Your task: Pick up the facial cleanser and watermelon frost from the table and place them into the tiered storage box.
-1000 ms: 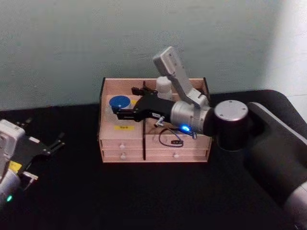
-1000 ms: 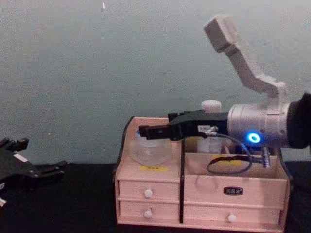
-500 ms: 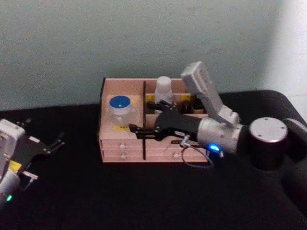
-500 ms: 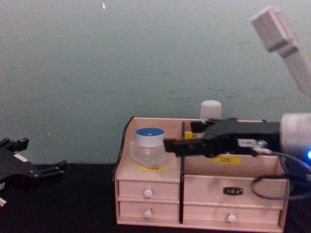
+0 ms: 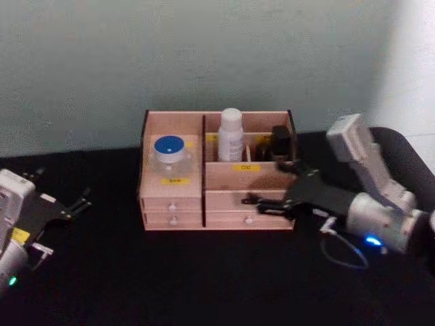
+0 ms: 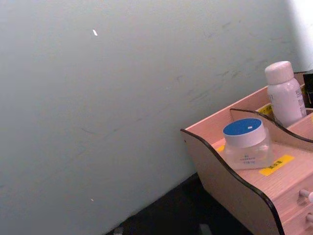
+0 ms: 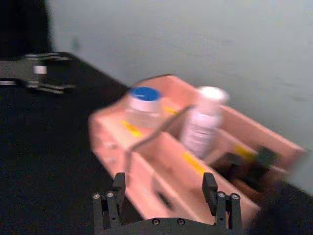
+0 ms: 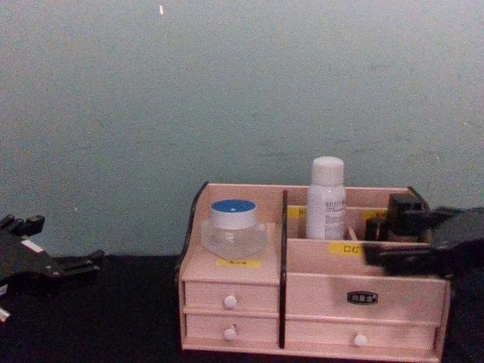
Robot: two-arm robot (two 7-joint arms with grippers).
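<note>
Nearest the robot, the left gripper (image 5: 71, 206) sits low over the black table (image 5: 170, 278) at the robot's far left, well apart from the organiser, its dark fingers spread and holding nothing; the chest view shows it at the left edge too (image 8: 72, 265). On the other side, the right gripper (image 5: 262, 202) hangs just in front of the right-hand drawers of the tiered storage box (image 5: 173, 193), its two fingers parted with nothing between them, a blue light glowing on the silver wrist behind it. In the right wrist view the finger pairs (image 7: 111, 198) stand wide apart with the box lying beyond them. Both task items are inside the box and clear of that gripper. The watermelon frost (image 5: 169, 151) stands upright on the left front step, above a yellow label and two drawers, off to the left of the gripper's fingertips and farther back. The facial cleanser (image 5: 230, 136) stands upright in a rear compartment just right of the central divider, behind and above the gripper and nearer to it than the jar is. From the chest view the jar (image 8: 233, 224) and the bottle (image 8: 326, 199) stand either side of the divider, with a small dark object (image 8: 403, 217) in the rear right compartment, and the pale wall (image 8: 227, 91) behind.
</note>
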